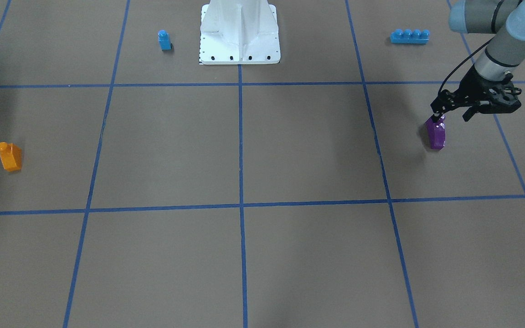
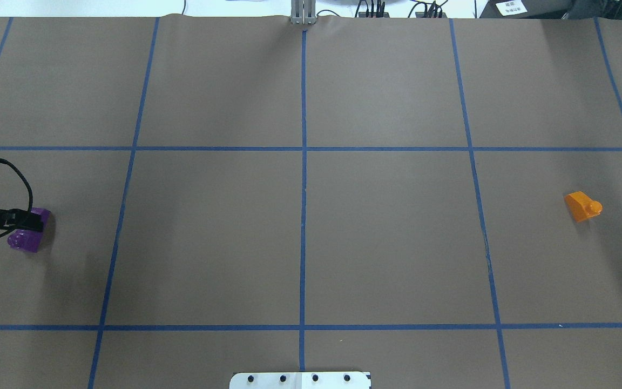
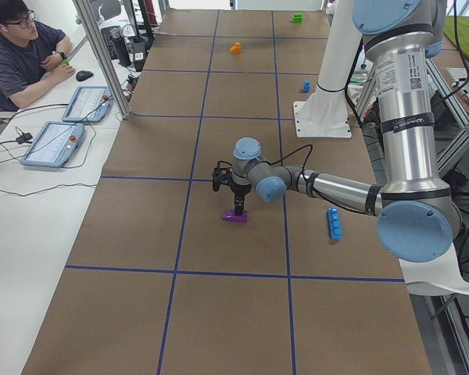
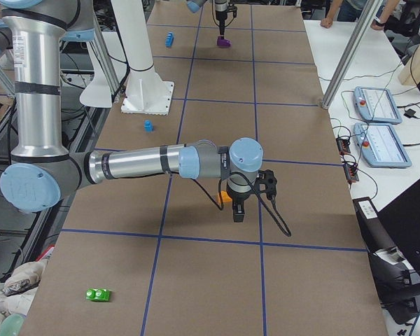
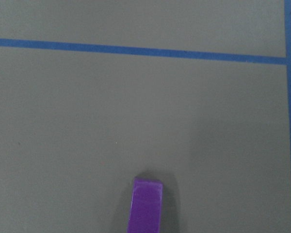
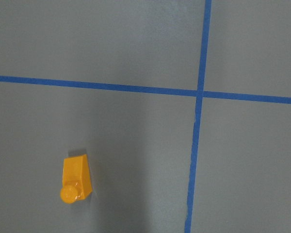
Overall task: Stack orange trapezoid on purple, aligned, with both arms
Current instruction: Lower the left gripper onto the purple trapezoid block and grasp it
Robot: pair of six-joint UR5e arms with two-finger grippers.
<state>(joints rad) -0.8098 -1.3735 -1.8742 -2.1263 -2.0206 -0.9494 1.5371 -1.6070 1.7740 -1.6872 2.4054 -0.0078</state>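
The purple block (image 1: 436, 135) stands on the brown table at the robot's left side. It also shows in the overhead view (image 2: 24, 237), the left side view (image 3: 235, 218) and at the bottom of the left wrist view (image 5: 146, 206). My left gripper (image 1: 436, 119) points down with its fingertips over the block and is wide open. The orange trapezoid (image 1: 10, 157) stands alone at the robot's right (image 2: 582, 207), low left in the right wrist view (image 6: 76, 179). My right gripper (image 4: 238, 213) hovers high above it. I cannot tell if it is open.
A small blue single-stud block (image 1: 164, 40) and a long blue four-stud brick (image 1: 409, 36) sit either side of the white robot base (image 1: 239, 32). A green block (image 4: 98, 295) lies near the table's right end. An operator (image 3: 19, 47) sits beside the table.
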